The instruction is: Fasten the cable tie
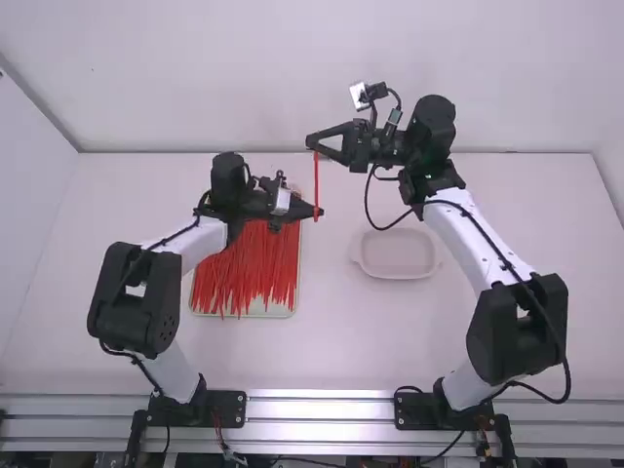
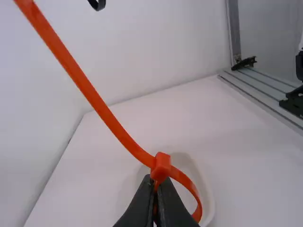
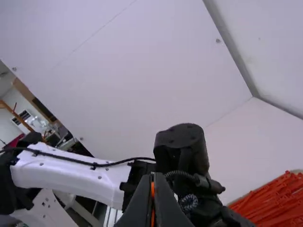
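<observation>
**Above the table: draw the tail straight through the head**

On the white table (image 1: 117, 224) lie a pile of spare ties (image 1: 244, 268) and, to its right, a white dish (image 1: 395, 255). Above them the red cable tie (image 1: 315, 180) stands upright between the two arms. The right gripper (image 1: 314, 144) is closed on the tail's upper end. The left gripper (image 1: 310, 212) is pinched tight just beneath the tie's head (image 2: 162, 164). The tail passes through the head, leaving a small loop (image 2: 191, 195). To tighten well, the right arm should probably pull in line with the tail while the left keeps the head steady and untwisted.
</observation>
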